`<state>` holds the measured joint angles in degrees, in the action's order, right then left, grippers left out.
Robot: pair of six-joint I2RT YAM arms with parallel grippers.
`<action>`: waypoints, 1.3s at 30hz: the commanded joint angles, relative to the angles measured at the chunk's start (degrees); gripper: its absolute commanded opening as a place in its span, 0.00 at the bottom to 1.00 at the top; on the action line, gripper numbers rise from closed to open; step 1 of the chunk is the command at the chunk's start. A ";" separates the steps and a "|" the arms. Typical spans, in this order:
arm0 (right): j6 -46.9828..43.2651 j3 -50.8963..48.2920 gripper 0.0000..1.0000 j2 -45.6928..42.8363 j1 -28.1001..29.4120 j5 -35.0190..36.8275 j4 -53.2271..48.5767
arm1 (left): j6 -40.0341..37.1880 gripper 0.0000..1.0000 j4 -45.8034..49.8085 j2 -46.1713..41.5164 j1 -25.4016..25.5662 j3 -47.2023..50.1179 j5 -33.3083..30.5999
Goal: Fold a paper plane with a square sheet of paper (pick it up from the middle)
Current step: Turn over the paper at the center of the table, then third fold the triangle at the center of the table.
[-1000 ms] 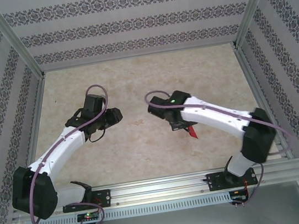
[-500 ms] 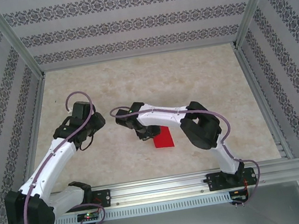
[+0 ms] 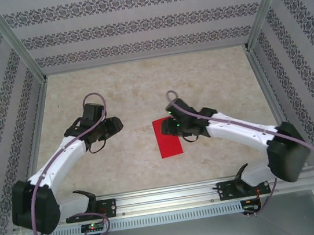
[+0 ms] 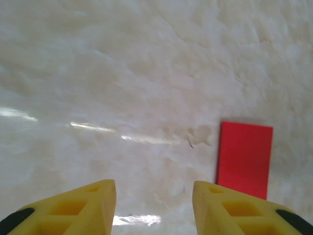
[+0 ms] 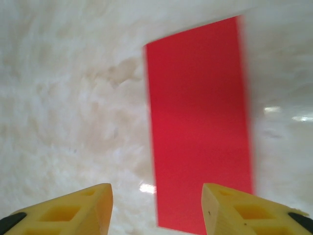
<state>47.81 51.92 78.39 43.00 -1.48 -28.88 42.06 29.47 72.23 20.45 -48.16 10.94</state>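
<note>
The square sheet of paper is bright red and lies flat on the table as a narrow rectangle, about twice as long as wide. My right gripper hovers over its far end, open, holding nothing. In the right wrist view the sheet stretches away ahead of the open gripper, its near edge between the yellow fingers. My left gripper is open and holds nothing, a short way left of the sheet. In the left wrist view the sheet lies ahead and to the right of the gripper. A paper plane is out of view.
The table is pale marbled beige with patterned walls on three sides. A metal rail carrying both arm bases runs along the near edge. Bare tabletop lies beyond and beside the sheet.
The right gripper went from shut to open and let the red paper go. The paper now lies flat on the table. Both arms shifted, the right one swinging back to the right.
</note>
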 commanded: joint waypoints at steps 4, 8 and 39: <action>0.70 -13.76 0.53 -3.64 -10.25 -13.86 17.45 | -2.68 0.40 -6.21 11.86 10.35 -7.15 11.25; -1.11 -15.01 0.54 -0.76 -13.25 -17.49 19.87 | -2.15 0.39 -6.66 18.29 14.75 -10.09 11.90; 5.34 -14.71 0.18 16.97 -14.91 -27.12 40.33 | -5.53 0.36 -8.65 23.58 16.91 -11.47 10.22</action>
<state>48.69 38.98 96.03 28.01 -28.45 4.95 39.90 23.53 98.56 36.88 -59.57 21.91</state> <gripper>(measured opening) 0.182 0.358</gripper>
